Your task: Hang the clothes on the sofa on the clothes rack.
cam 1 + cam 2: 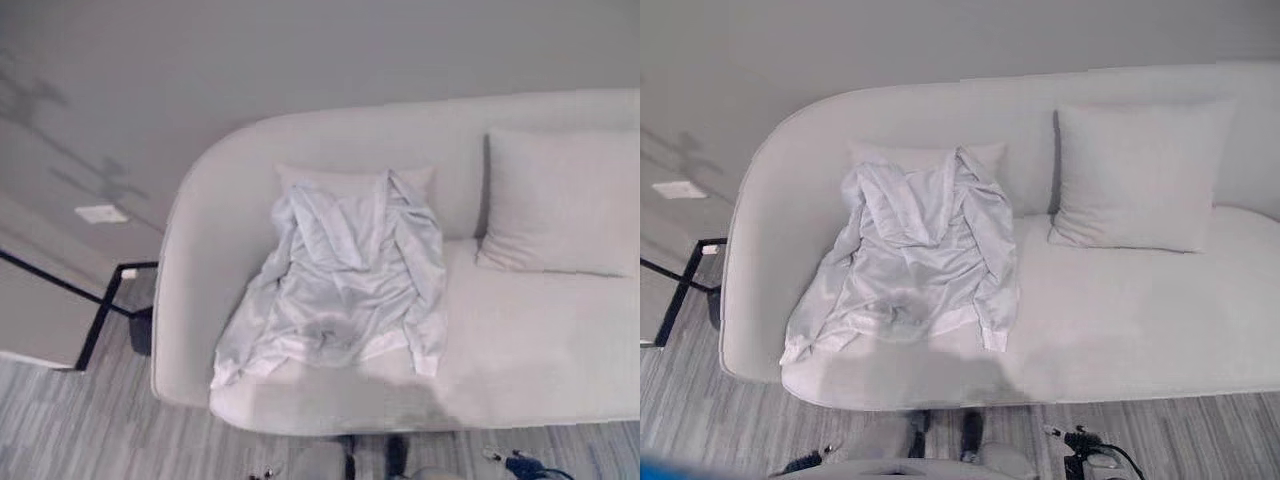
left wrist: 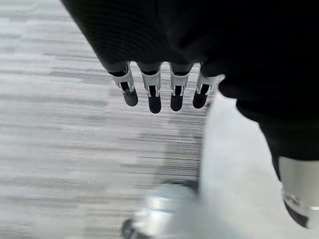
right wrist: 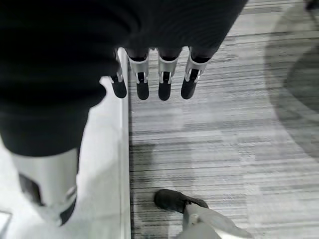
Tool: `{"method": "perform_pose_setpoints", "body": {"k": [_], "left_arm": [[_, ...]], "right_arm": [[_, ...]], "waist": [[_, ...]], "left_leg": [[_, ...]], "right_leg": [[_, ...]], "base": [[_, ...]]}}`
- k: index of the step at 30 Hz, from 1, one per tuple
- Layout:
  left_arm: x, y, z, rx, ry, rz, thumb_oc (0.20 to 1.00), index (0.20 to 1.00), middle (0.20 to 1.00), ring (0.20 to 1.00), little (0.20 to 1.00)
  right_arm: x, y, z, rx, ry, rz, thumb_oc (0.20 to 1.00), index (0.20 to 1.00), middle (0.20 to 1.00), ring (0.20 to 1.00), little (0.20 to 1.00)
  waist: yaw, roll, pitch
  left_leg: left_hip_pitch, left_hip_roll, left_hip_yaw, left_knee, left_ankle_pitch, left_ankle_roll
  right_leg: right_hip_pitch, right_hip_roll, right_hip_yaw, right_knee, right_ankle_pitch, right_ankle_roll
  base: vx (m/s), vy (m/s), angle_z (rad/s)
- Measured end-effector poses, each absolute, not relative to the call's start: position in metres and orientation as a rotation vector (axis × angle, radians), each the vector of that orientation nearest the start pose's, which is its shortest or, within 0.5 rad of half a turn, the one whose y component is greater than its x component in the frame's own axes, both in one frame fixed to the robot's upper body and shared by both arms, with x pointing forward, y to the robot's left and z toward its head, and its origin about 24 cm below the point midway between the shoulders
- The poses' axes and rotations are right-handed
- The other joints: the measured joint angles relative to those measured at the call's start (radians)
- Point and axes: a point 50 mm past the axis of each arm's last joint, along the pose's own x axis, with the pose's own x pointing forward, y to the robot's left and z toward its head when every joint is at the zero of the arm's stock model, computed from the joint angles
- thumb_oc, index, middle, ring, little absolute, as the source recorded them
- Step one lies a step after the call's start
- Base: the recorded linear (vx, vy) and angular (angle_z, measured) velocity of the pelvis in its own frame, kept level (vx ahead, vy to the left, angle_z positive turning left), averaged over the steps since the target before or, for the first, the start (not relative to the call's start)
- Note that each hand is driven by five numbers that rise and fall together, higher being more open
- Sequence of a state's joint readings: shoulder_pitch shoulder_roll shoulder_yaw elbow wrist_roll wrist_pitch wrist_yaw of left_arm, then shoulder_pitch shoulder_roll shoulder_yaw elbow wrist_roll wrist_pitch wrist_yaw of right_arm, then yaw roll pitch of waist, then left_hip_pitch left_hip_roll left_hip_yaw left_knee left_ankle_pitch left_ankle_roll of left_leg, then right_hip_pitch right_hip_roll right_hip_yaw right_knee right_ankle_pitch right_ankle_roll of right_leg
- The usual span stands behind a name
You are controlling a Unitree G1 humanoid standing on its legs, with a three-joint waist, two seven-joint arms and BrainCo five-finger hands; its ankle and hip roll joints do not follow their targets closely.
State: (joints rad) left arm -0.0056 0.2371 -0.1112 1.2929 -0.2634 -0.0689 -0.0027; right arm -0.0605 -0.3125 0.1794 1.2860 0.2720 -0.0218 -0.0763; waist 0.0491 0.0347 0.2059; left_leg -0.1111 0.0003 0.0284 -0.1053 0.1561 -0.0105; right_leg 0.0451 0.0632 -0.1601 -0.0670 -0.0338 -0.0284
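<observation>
Striped grey carpet (image 1: pixel 90 430), rumpled pale shirt (image 1: pixel 340 285), rounded fabric sofa (image 1: pixel 520 350)

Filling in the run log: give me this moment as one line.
stage: before pickup | white hooded jacket: spread on sofa, over cushion, untouched | left hand: open, over floor | right hand: open, over floor

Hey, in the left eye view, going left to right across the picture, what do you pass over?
Black metal frame by the wall → rounded end of the light sofa → crumpled white garment lying on the seat and against a small cushion → larger square cushion leaning on the backrest.
</observation>
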Motion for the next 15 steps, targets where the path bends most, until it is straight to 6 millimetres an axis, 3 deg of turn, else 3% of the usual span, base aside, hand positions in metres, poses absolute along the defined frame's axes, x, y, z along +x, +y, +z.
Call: {"method": "perform_pose_setpoints", "body": {"k": [1, 4, 5, 7, 11, 12, 13, 15], "left_arm": [[0.091, 0.238, -0.160, 0.059, 1.170, 0.216, 1.000, 1.000, 1.000, 1.000, 1.000], [0.118, 0.240, -0.152, 0.071, 1.092, 0.207, 1.000, 1.000, 1.000, 1.000, 1.000], [0.126, 0.240, -0.150, 0.079, 1.068, 0.200, 1.000, 1.000, 1.000, 1.000, 1.000], [0.135, 0.243, -0.146, 0.088, 1.042, 0.203, 1.000, 1.000, 1.000, 1.000, 1.000], [0.141, 0.260, -0.138, 0.140, 1.014, 0.232, 1.000, 1.000, 1.000, 1.000, 1.000], [0.137, 0.264, -0.138, 0.151, 1.020, 0.240, 1.000, 1.000, 1.000, 1.000, 1.000], [0.137, 0.266, -0.138, 0.172, 1.023, 0.228, 1.000, 1.000, 1.000, 1.000, 1.000], [0.134, 0.267, -0.138, 0.179, 1.030, 0.232, 1.000, 1.000, 1.000, 1.000, 1.000]], "right_arm": [[0.110, -0.264, -0.149, -0.209, 1.162, -0.261, 1.000, 1.000, 1.000, 1.000, 1.000], [0.133, -0.259, -0.142, -0.214, 1.087, -0.231, 1.000, 1.000, 1.000, 1.000, 1.000], [0.139, -0.258, -0.140, -0.212, 1.066, -0.226, 1.000, 1.000, 1.000, 1.000, 1.000], [0.144, -0.257, -0.139, -0.212, 1.050, -0.222, 1.000, 1.000, 1.000, 1.000, 1.000], [0.149, -0.255, -0.137, -0.209, 1.032, -0.215, 1.000, 1.000, 1.000, 1.000, 1.000], [0.148, -0.255, -0.138, -0.207, 1.038, -0.214, 1.000, 1.000, 1.000, 1.000, 1.000], [0.152, -0.255, -0.136, -0.207, 1.021, -0.214, 1.000, 1.000, 1.000, 1.000, 1.000], [0.160, -0.255, -0.132, -0.210, 0.989, -0.210, 1.000, 1.000, 1.000, 1.000, 1.000]], "waist": [[-0.006, 0.008, -0.002], [-0.006, 0.000, 0.019], [-0.006, 0.000, 0.025], [0.011, -0.001, 0.027], [0.047, -0.028, 0.062], [0.046, -0.029, 0.064], [0.044, -0.025, 0.075], [0.028, -0.012, 0.098]], "left_leg": [[-0.004, 0.003, 0.003, 0.001, -0.020, 0.023], [-0.010, -0.004, 0.018, 0.007, -0.036, 0.039], [-0.010, -0.008, 0.018, 0.007, -0.038, 0.041], [-0.008, -0.026, 0.023, 0.007, -0.050, 0.050], [-0.009, -0.061, 0.041, 0.007, -0.060, 0.064], [-0.003, -0.060, 0.036, 0.007, -0.067, 0.086], [0.001, -0.053, 0.033, 0.007, -0.061, 0.106], [0.004, -0.036, 0.036, 0.006, -0.058, 0.106]], "right_leg": [[-0.012, -0.001, 0.006, 0.014, -0.007, 0.010], [-0.063, -0.019, 0.026, 0.079, -0.032, 0.037], [-0.081, -0.033, 0.035, 0.118, -0.058, 0.061], [-0.094, -0.124, 0.034, 0.157, -0.086, 0.101], [-0.148, -0.289, 0.039, 0.312, -0.068, 0.186], [-0.157, -0.300, 0.044, 0.343, -0.057, 0.199], [-0.198, -0.299, 0.047, 0.397, -0.083, 0.215], [-0.243, -0.275, 0.047, 0.339, -0.080, 0.220]], "base": [[0.15, 0.239, -0.41], [0.07, 0.128, -0.24], [0.04, 0.104, -0.12], [0.01, 0.089, -0.08], [0.02, 0.065, -0.07], [0.05, 0.035, -0.10], [0.08, -0.046, -0.21], [0.08, -0.135, -0.09]]}}
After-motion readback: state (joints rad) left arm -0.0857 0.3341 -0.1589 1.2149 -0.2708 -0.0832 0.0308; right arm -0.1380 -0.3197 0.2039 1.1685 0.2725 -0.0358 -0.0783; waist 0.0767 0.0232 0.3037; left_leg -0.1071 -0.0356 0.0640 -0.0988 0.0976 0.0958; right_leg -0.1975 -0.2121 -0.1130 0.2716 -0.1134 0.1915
